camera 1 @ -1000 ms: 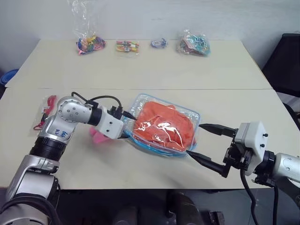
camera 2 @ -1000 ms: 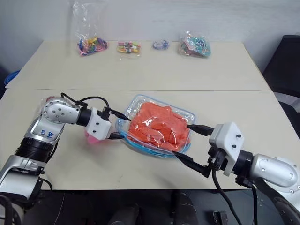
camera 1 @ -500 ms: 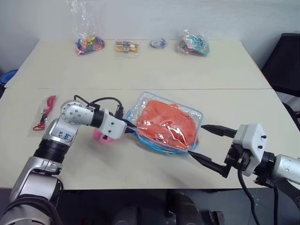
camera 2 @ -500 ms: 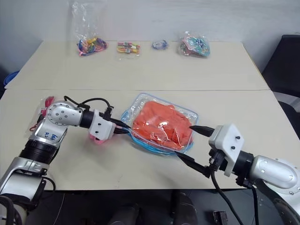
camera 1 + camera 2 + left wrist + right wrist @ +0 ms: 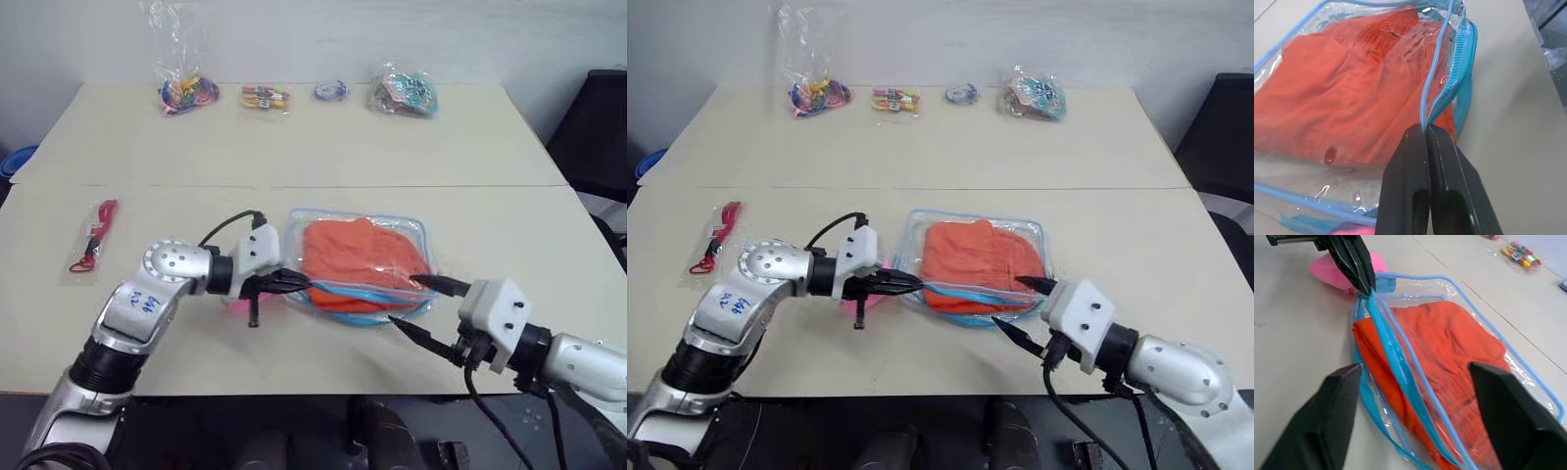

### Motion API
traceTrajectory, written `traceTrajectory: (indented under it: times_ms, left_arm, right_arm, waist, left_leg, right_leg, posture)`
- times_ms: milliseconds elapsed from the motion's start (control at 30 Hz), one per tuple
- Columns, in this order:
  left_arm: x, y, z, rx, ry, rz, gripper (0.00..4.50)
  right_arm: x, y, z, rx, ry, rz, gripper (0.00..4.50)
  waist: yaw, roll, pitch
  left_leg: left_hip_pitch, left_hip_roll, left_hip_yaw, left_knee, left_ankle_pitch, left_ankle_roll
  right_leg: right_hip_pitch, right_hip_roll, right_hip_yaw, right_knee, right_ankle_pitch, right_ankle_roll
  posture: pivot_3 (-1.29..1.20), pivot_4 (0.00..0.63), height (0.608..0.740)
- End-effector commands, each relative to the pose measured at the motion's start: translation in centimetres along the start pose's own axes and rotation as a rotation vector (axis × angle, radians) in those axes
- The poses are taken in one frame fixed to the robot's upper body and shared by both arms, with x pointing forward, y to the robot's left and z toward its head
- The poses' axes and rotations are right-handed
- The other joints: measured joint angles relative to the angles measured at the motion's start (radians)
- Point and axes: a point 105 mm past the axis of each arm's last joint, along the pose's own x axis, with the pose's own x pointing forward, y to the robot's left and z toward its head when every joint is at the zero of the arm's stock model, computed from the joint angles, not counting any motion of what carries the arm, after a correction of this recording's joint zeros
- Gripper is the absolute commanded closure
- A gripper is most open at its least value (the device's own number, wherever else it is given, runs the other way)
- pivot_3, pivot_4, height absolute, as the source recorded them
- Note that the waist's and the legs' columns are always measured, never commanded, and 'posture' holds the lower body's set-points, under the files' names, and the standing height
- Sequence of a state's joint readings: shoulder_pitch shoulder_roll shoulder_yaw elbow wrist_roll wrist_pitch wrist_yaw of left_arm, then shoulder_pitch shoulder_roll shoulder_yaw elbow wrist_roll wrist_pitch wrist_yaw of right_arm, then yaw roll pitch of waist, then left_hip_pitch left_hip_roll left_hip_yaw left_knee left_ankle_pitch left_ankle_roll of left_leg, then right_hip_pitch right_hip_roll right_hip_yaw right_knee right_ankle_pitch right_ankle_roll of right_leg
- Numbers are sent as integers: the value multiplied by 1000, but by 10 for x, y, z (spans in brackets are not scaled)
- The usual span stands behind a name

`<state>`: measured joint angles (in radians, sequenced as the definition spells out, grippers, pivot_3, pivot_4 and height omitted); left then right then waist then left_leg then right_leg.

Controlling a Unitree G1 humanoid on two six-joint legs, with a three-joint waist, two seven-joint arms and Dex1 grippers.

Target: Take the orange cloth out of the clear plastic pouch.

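The clear plastic pouch (image 5: 415, 232) with light blue trim lies on the near table, with the orange cloth (image 5: 362, 257) inside it. My left gripper (image 5: 299, 284) is shut on the blue trim (image 5: 1426, 105) at the pouch's left end; the right wrist view also shows that gripper (image 5: 1359, 276) pinching there. My right gripper (image 5: 423, 308) is open at the pouch's right end. One finger lies over the pouch's top and the other sits off its near edge. In the right wrist view my right gripper (image 5: 1418, 368) has the pouch and cloth between its jaws.
A small pink plush toy (image 5: 1331, 270) lies beside the pouch's left end, under my left hand. A bagged red item (image 5: 91, 235) sits at the left. Small bags of colourful items (image 5: 189, 93) (image 5: 403, 95) line the far table edge. A dark chair (image 5: 598, 137) stands at the right.
My left gripper shut on the pouch's trim, its wrist rolled, and it moved to the right and a little towards the near edge; the pouch swung square to the table. The right gripper sank towards the pouch's right end with its jaws narrowing.
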<state>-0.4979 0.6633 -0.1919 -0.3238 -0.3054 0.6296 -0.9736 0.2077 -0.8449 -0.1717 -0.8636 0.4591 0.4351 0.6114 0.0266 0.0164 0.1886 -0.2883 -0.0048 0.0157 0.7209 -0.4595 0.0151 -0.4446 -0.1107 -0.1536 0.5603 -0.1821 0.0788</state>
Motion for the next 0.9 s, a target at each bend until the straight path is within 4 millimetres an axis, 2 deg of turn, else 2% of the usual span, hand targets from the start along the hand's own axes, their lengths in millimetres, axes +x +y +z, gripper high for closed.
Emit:
traceTrajectory:
  times_ms: [33, 200, 333, 433, 533, 700, 900]
  left_arm:
    - [-1, -3, 17, -1, -46, 55, 4500]
    - [1, -1, 20, -21, -54, 82, 4500]
    - [2, 0, 22, -12, -57, 81, 4500]
    - [2, 1, 22, 5, -51, 78, 4500]
    - [2, 3, 21, 15, -47, 78, 4500]
    - [3, 4, 22, 22, -49, 76, 4500]
    - [5, 4, 26, 26, -61, 66, 4500]
  right_arm:
    - [3, 6, -1, -82, -2, 3, 2381]
    - [13, -3, -27, -171, 85, -38, 4162]
    - [22, -13, -40, -242, 122, -83, 4162]
    - [26, -10, -48, -315, 148, -45, 4162]
    - [31, -17, -51, -410, 165, -75, 3573]
    - [39, -20, -54, -561, 196, -79, 1901]
    - [46, -15, -57, -675, 203, -37, 1901]
  waist:
    - [0, 0, 0]
    - [-2, 0, 0]
    - [-3, 0, 0]
    - [-2, 0, 0]
    - [-3, 0, 0]
    - [-4, 0, 0]
    - [-3, 0, 0]
  left_leg:
    - [0, 0, 0, 0, 0, 0]
    - [1, 0, 0, 0, 0, 0]
    - [1, 0, 1, 0, 0, -1]
    - [2, 0, 1, 0, 0, -1]
    - [2, 0, 1, 0, 0, -1]
    - [2, 0, 2, -1, 1, -2]
    - [1, 0, 2, 0, 1, -2]
  right_leg:
    - [0, 0, 0, 0, 0, 0]
    - [0, 0, 1, 0, 0, 0]
    - [0, 1, 1, 0, 0, 0]
    - [0, 1, 1, 0, 0, 0]
    - [0, 1, 1, 0, 0, 0]
    - [0, 1, 1, 0, 0, 0]
    - [0, 1, 1, 0, 0, 0]
  posture:
    - [0, 150, 740]
    - [0, 150, 740]
    - [0, 150, 740]
    - [0, 150, 740]
    - [0, 150, 740]
    - [0, 150, 740]
    - [0, 150, 740]
